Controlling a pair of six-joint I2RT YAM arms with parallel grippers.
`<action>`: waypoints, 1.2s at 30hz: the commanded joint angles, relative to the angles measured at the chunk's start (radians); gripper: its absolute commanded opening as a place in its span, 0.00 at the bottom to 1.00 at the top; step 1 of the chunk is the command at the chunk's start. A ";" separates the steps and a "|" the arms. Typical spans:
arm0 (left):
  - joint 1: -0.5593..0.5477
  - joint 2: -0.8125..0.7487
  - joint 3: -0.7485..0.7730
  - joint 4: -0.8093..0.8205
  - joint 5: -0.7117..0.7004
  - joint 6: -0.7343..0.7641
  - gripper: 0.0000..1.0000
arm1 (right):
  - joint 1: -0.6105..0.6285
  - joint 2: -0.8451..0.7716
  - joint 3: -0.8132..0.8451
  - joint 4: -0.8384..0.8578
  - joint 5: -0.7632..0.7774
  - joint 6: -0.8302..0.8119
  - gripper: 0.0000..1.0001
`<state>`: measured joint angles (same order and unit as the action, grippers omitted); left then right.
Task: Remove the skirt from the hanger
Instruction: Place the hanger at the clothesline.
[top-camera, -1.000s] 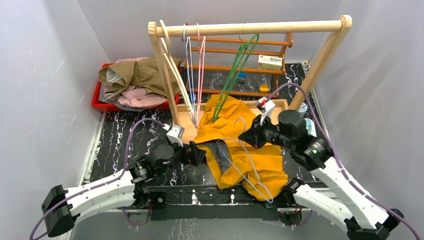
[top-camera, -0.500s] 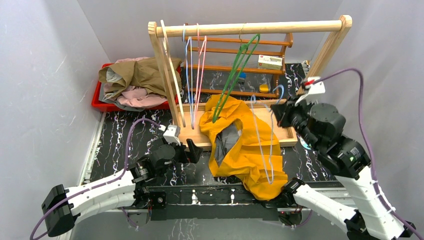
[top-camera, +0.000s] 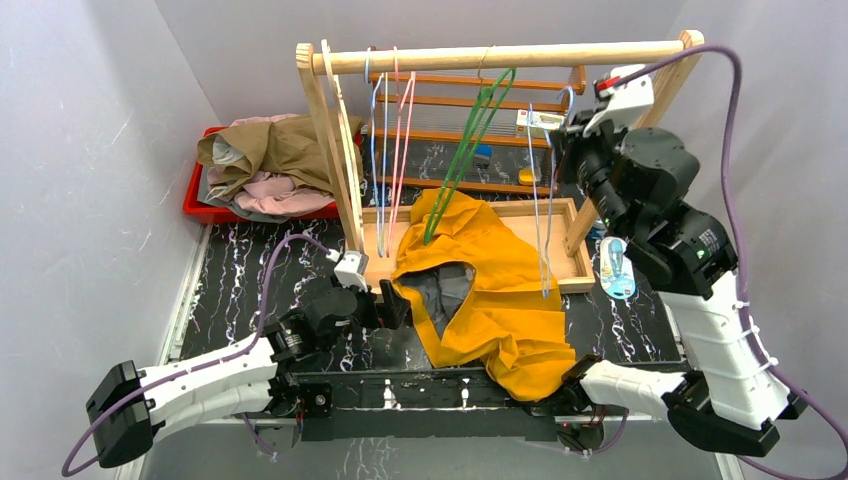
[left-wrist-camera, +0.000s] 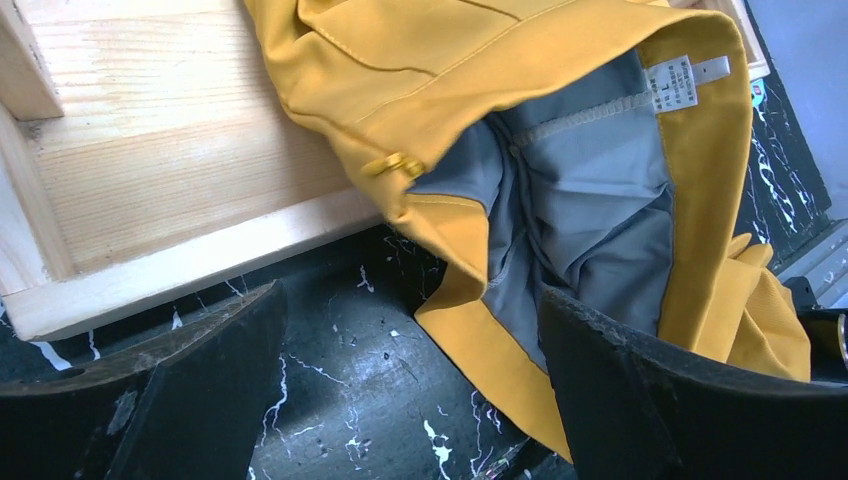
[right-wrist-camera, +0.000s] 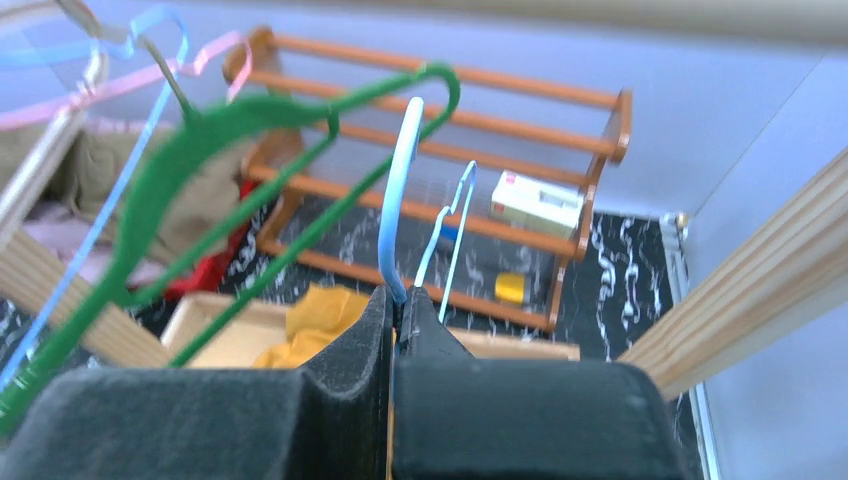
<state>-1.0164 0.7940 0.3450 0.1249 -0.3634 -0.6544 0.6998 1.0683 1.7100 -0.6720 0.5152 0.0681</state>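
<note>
Skirt lies free at centre, its tag reading "L". Right end effector, clenched on the blue hanger, has risen to the upper right; left end effector is released.

You see pale grey walls closing in a black, white-veined counter on three sides. A pale wooden clothes rail spans it. Behind stands a brown slatted shelf, with a red bin back left. Light falls evenly.

Red plastic bin of tan garments; green plastic hanger on light wooden rail; white box on brown wooden shelf.
</note>
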 joint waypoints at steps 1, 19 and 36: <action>0.004 -0.004 0.022 0.041 0.030 0.010 0.95 | -0.002 0.044 0.175 0.110 0.037 -0.101 0.00; 0.004 -0.051 0.062 -0.099 0.059 -0.015 0.98 | -0.002 0.261 0.298 0.304 0.141 -0.221 0.00; 0.004 0.030 -0.041 0.119 0.200 -0.220 0.98 | -0.011 0.142 -0.013 0.307 0.094 -0.121 0.12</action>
<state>-1.0164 0.7753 0.3653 0.0578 -0.2184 -0.7502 0.6945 1.2682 1.7638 -0.3298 0.6506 -0.0937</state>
